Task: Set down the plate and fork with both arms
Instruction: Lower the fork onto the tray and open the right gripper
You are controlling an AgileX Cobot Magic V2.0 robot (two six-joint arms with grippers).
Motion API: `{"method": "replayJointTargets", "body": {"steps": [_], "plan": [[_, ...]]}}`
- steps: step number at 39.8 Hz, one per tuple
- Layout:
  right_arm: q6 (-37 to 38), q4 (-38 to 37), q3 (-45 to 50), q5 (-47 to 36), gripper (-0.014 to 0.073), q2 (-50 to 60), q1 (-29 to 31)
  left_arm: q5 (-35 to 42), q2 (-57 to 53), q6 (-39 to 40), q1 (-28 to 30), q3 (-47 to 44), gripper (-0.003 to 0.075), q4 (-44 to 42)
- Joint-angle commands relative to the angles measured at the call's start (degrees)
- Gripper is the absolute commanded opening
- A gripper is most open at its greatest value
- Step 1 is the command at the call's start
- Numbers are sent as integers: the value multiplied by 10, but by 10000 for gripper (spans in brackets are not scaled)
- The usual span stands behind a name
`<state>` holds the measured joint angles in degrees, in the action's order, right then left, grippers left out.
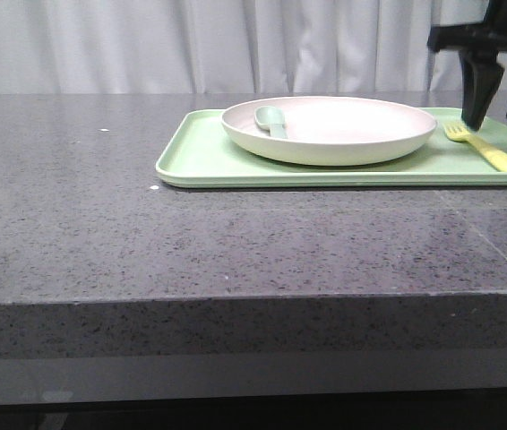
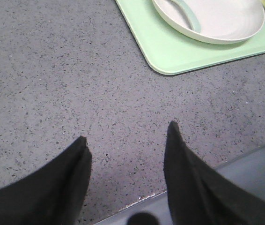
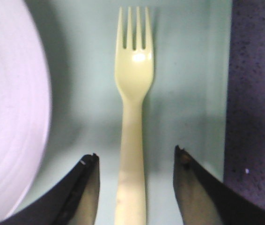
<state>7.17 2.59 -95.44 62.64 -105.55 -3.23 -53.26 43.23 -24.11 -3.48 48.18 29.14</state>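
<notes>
While the right gripper hangs above the fork with its fingers spread and nothing between them, the job in hand looks like a pickup of that fork — and the wrist view suggests the lineup is already good. The fork lies flat on the green tray, just beside the plate at about its 3 o'clock in the front view, tines toward the curtain and handle toward the table's front edge. Seen from the right wrist, the handle runs straight down the gap between the two fingers, so a plain vertical drop should straddle it; closing on the handle rather than the tines would give the flatter grip. Since the handle is thin and lies low, the tips probably need to reach nearly to the tray before closing. Over bare table at about 7 o'clock from the tray, the left gripper is also spread, holding nothing — the plate, with a pale spoon in it, sits untouched.
</notes>
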Motion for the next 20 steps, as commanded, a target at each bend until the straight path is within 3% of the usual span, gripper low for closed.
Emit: {"method": "replayJointTargets", "body": {"steps": [1,20], "plan": [[-6,1,-15,7,398,72,3,29,0,0,-5,15,357,21],[-51,5,199,-17,393,343,-39,29,0,0,-5,15,357,21]]}}
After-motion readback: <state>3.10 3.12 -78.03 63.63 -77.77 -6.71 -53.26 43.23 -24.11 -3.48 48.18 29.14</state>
